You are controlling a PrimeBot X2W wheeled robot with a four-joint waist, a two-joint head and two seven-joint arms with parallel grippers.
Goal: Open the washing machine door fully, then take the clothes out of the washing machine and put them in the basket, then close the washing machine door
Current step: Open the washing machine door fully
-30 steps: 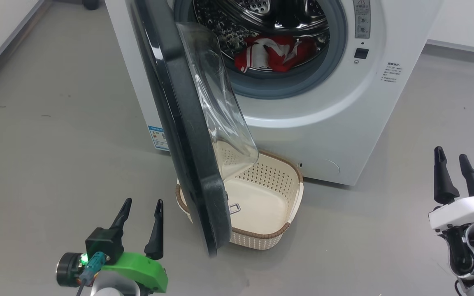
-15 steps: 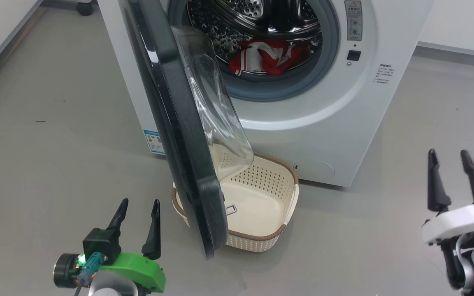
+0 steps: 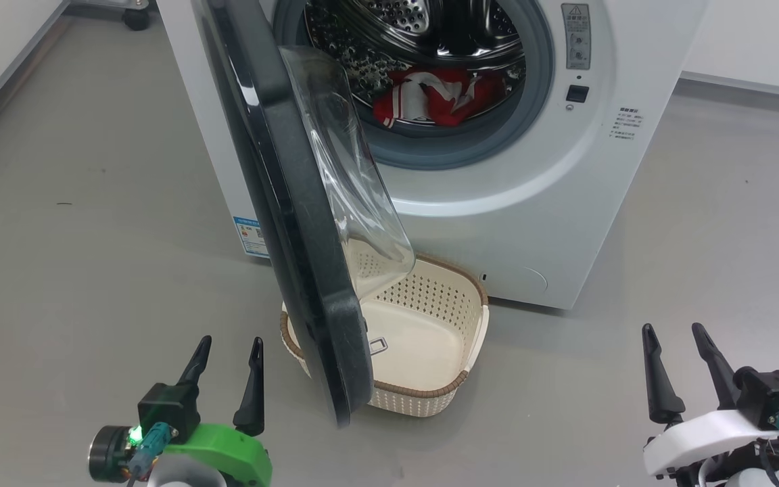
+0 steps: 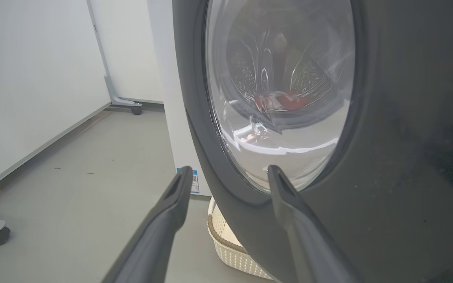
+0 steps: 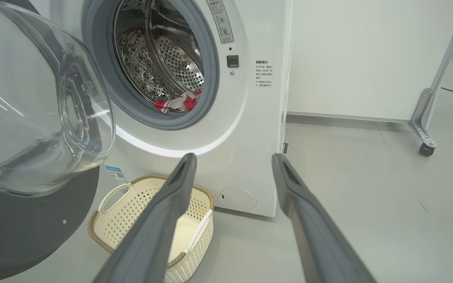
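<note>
Bright red, white-trimmed clothes [image 3: 440, 95] are seen inside the white steel-drummed washing machine [image 3: 498, 223], while the left gripper [image 3: 230, 340] and right gripper [image 3: 672, 329] are held spread, empty.

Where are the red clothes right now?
In the head view, the soft red-and-white clothes lie low in the steel drum of the white washing machine, right of the open black door.
</note>
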